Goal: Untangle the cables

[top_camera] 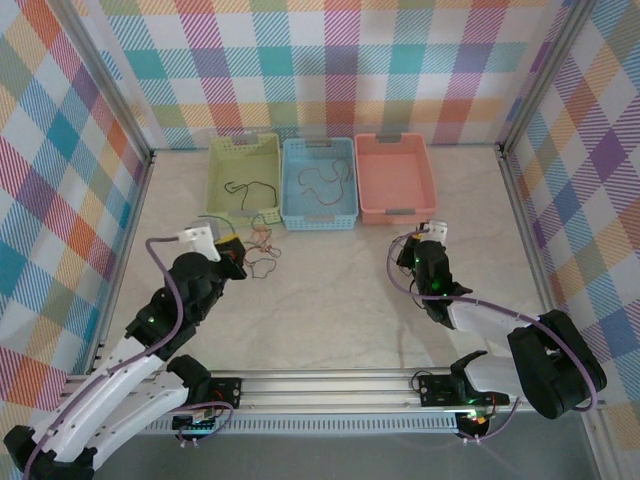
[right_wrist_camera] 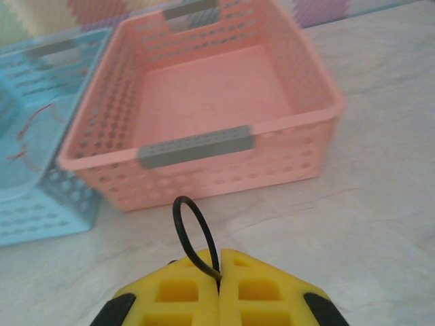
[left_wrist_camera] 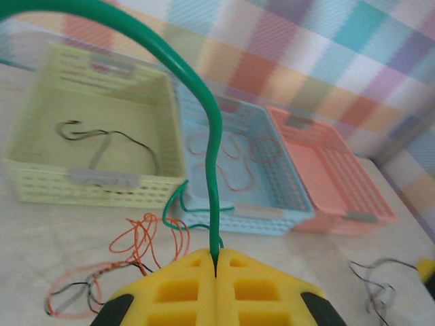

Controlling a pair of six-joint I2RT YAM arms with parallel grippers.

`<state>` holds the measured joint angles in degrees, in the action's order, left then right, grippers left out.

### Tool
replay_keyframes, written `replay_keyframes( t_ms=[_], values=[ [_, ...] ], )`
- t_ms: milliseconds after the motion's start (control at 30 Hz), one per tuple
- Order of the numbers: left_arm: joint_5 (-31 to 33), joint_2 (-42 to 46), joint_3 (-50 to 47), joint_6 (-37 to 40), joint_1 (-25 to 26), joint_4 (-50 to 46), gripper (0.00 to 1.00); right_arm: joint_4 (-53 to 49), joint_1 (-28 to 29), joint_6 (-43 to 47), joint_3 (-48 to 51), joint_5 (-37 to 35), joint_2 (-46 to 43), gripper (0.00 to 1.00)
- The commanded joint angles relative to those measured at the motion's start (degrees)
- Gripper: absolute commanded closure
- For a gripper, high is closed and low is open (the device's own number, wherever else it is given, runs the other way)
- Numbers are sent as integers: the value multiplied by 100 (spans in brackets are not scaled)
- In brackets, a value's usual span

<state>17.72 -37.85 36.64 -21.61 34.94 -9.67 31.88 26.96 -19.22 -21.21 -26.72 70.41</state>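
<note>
My left gripper is shut on a thin green cable, which rises from the pads and arcs up to the left. Beyond it, a tangle of orange and black cables lies on the table in front of the baskets. From above, the left gripper sits just left of that tangle. My right gripper is shut on a black cable that loops up out of the pads. From above, the right gripper is just in front of the pink basket.
Three baskets stand in a row at the back. The green basket holds a black cable, the blue basket an orange-red cable, and the pink basket is empty. Checkered walls enclose the table.
</note>
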Motion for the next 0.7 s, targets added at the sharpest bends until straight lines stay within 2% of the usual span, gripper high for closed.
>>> replay_keyframes(
  t_ms=[0,67,200,667],
  values=[
    [-1162,-420,72,244,-49,536,100,258,-16,471,-247,1392,-252,100],
    [-1345,-689,158,262,-44,516,100,331,-15,565,-256,1837,-286,100],
    [-1555,-987,204,225,-49,579,100,583,2,696,-217,2260,-323,100],
    [-1675,-1229,343,300,-49,439,100,693,10,734,-201,2517,-286,100]
  ],
)
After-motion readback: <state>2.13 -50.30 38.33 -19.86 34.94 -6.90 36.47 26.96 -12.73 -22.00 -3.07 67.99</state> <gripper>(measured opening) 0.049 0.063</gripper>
